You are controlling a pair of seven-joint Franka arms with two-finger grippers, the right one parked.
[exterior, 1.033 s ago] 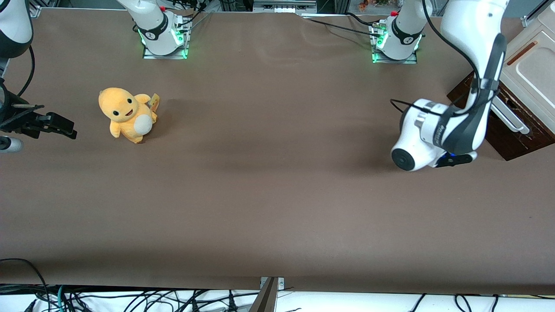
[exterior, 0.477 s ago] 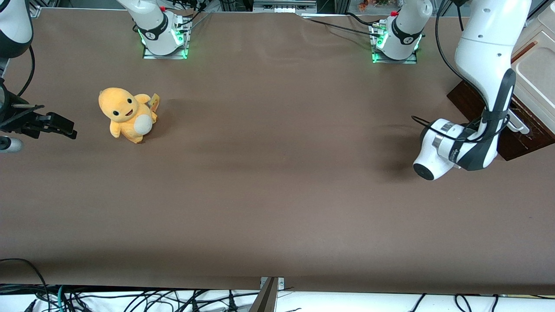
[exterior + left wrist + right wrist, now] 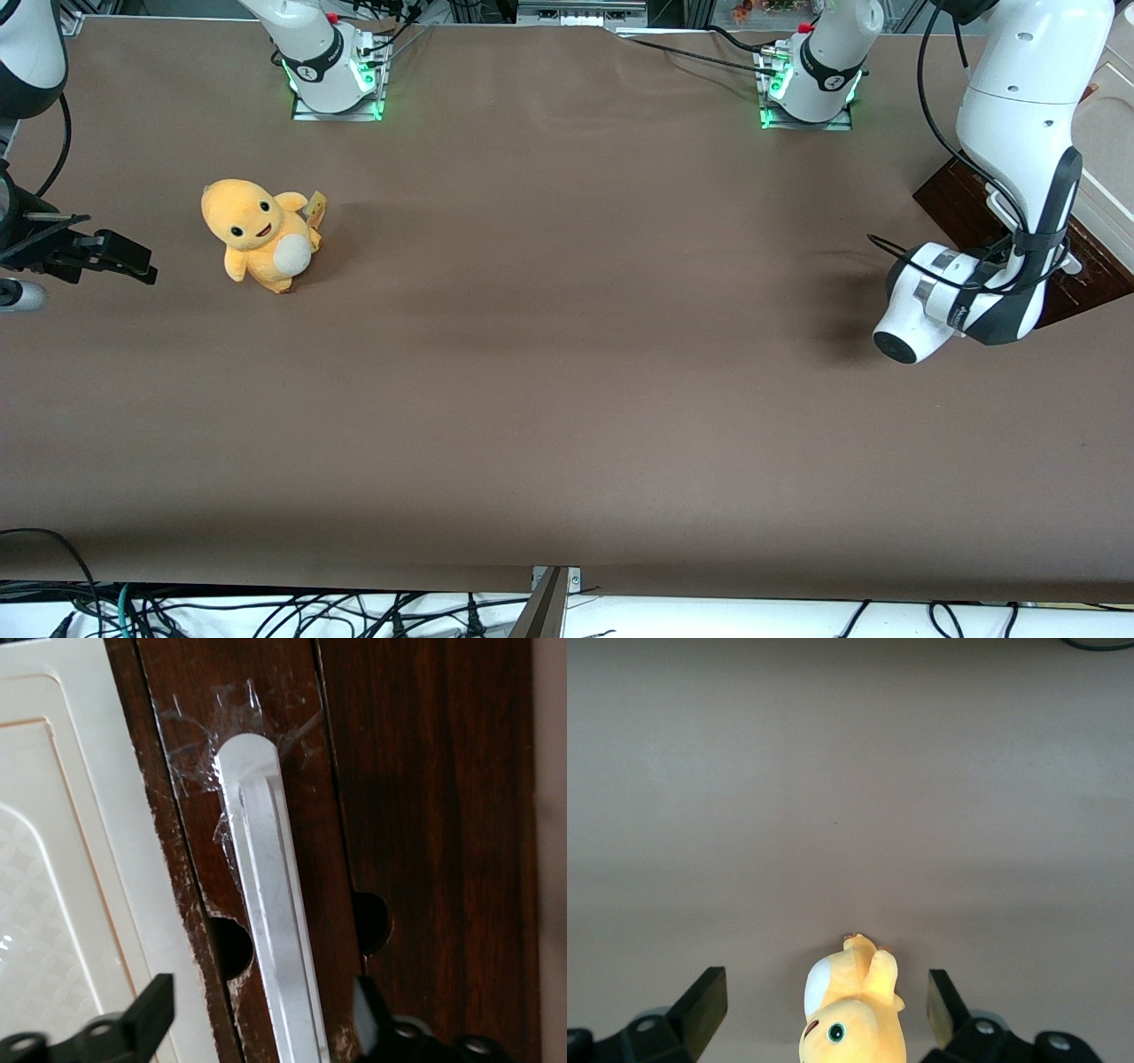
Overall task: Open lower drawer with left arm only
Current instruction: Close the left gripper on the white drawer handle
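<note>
The tool is released, fingers straddling the silver handle of the lower drawer. Grasp this rigid, likely slippery bar mid-length, toward 12 o'clock from the tool; expect stiff sliding resistance.

The left arm reaches down steeply at the working arm's end of the table, its white upper link nearly vertical and its dark-banded forearm bent at the wrist, where a looping black cable hangs alongside. The rounded white wrist housing points toward the front camera, low over the table. In the wrist view the tool stands with its two black fingers spread wide apart, one to each side, gripping nothing.
</note>
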